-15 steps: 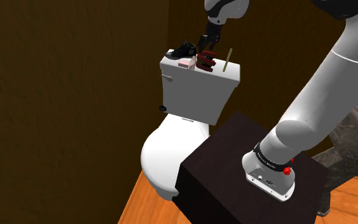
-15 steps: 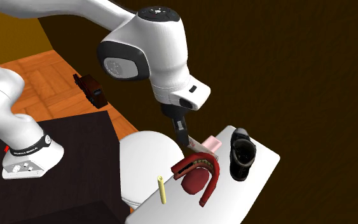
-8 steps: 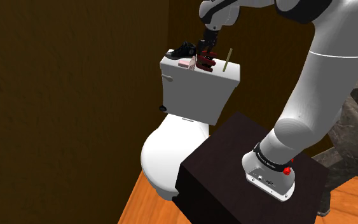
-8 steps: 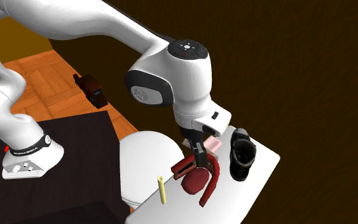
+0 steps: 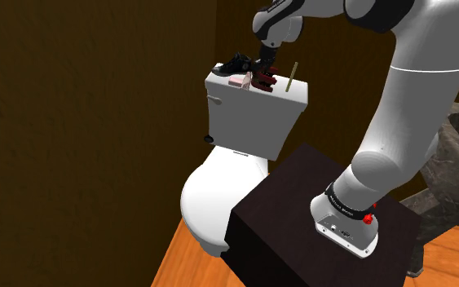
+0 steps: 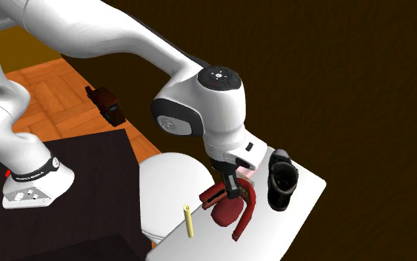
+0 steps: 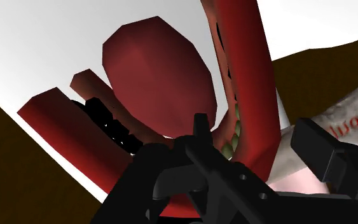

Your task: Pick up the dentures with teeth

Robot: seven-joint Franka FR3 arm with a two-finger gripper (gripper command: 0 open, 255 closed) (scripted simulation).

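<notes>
End effector (image 7: 257, 137) open & straddling dentures (image 7: 155, 83) rim on toilet tank (image 5: 252, 114), w/o grip

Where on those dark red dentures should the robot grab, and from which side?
Probably the curved rim of the dark red dentures, coming from straight above. They lie on the white toilet tank lid, and the rim stands up as a thin arch that the jaws can straddle. The round middle looks too broad.
</notes>
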